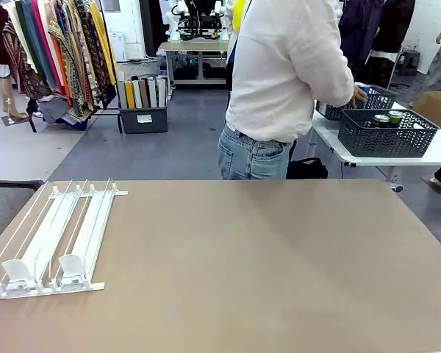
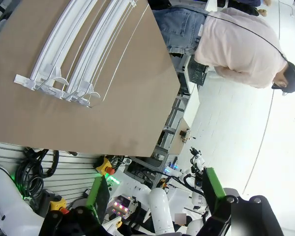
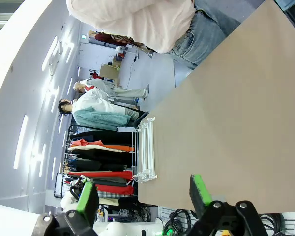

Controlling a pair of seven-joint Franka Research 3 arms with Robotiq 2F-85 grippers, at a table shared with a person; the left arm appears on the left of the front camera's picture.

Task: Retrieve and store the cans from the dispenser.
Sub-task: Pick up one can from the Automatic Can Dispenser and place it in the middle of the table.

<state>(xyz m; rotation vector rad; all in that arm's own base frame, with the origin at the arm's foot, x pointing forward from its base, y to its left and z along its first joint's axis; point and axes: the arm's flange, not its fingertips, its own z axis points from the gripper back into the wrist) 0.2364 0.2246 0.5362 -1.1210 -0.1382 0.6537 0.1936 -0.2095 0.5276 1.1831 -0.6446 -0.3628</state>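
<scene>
The dispenser (image 1: 55, 239) is lying flat in the lower left of the front view, empty, its lanes running lengthwise from the pusher blocks (image 1: 40, 272) near the bottom edge up and away toward the person (image 1: 287, 81). Cans (image 1: 388, 118) are sitting in a dark basket (image 1: 386, 136) at upper right, probably awaiting loading. The left gripper (image 2: 155, 191) and right gripper (image 3: 142, 194) are both hanging spread and empty.

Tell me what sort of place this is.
Probably a robotics lab dressed up as a shop: a clothes rack stands at the far left, a white shelf dispenser lies on the tan table, and lattice baskets holding cans sit on a side table.
</scene>
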